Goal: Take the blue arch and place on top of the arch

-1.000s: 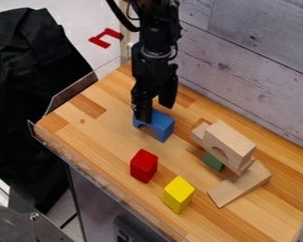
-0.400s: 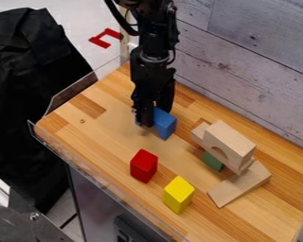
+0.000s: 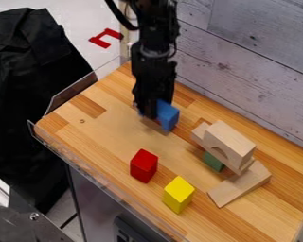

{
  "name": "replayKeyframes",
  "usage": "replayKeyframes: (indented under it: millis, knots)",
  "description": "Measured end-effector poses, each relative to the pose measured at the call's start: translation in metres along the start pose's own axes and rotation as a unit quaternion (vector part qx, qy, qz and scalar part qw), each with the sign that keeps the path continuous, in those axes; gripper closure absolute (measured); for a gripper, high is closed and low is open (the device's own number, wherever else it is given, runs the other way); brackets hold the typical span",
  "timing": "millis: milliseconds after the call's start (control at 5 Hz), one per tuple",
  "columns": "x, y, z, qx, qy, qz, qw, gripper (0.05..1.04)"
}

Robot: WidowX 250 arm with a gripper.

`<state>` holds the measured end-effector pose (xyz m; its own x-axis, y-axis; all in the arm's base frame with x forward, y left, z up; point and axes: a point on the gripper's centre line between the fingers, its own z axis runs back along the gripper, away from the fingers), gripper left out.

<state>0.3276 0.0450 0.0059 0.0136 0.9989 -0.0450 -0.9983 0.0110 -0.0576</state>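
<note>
Camera view: hand [image 3: 156,108] w/ blue arch [image 3: 169,116], same height vs prev.

Even, moderately bright illumination, wooden arch [image 3: 228,141] lighter on top than on its side, soft shadow on counter [image 3: 106,130] under blue arch [image 3: 168,116], black cloth [image 3: 34,90] very dark

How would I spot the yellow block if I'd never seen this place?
Find the wooden tabletop, then its long edge opposite the plank wall. Near that edge stand two blocks; the yellow block is lower in the picture, its bright colour setting it apart from the red block.
</note>
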Motion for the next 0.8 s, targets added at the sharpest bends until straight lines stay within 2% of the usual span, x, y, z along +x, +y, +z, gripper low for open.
replayKeyframes:
  millis: [200,400,600,800]
  knots:
    - [-0.005,-0.003,0.023,-0.04,-0.01,-0.006,0.9991,0.51]
    - [-0.019,-0.015,0.041,-0.089,0.016,-0.025,0.9956,0.51]
    - [-0.037,-0.014,0.048,-0.086,0.018,-0.059,0.9944,0.51]
    - [-0.056,-0.006,0.063,-0.1,0.023,-0.08,0.9915,0.51]
